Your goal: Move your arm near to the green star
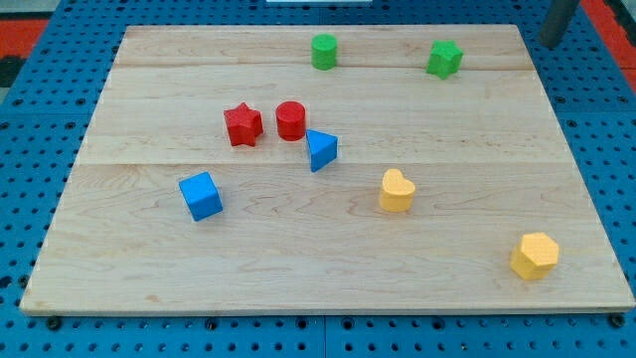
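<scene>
The green star [445, 58] lies near the board's top edge, right of centre. The dark rod comes in at the view's top right corner, and my tip [550, 43] is off the board's right edge, about a hundred pixels to the right of the green star and slightly above it. A green cylinder [324, 51] stands to the left of the star on the same top strip.
A red star [242, 124], a red cylinder [290, 120] and a blue triangle [320, 149] cluster left of centre. A blue cube [202, 195] lies lower left. A yellow heart [397, 191] sits mid-right, a yellow hexagon [535, 256] at the bottom right. The wooden board [298, 268] rests on a blue pegboard.
</scene>
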Controlling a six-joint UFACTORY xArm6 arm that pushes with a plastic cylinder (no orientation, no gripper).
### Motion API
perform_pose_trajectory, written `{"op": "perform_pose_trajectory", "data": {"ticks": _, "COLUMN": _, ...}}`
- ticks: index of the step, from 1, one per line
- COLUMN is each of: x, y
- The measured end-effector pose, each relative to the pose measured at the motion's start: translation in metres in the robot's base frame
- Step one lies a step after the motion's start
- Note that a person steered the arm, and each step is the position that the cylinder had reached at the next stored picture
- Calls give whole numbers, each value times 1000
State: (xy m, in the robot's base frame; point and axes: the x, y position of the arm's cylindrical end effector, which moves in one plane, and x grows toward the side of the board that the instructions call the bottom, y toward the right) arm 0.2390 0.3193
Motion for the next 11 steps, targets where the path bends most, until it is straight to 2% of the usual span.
{"op": "perform_pose_trajectory", "data": {"ticks": 1, "x": 49, "y": -36}}
{"op": "perform_pose_trajectory", "data": {"ticks": 2, "x": 131, "y": -94}}
{"op": "perform_pose_trajectory", "data": {"ticks": 3, "x": 132, "y": -193}}
{"op": "perform_pose_trajectory", "data": {"ticks": 4, "x": 113, "y": -217}}
{"op": "perform_pose_trajectory", "data": {"ticks": 8, "x": 102, "y": -195}}
{"op": "perform_pose_trajectory", "data": {"ticks": 11, "x": 81, "y": -139}}
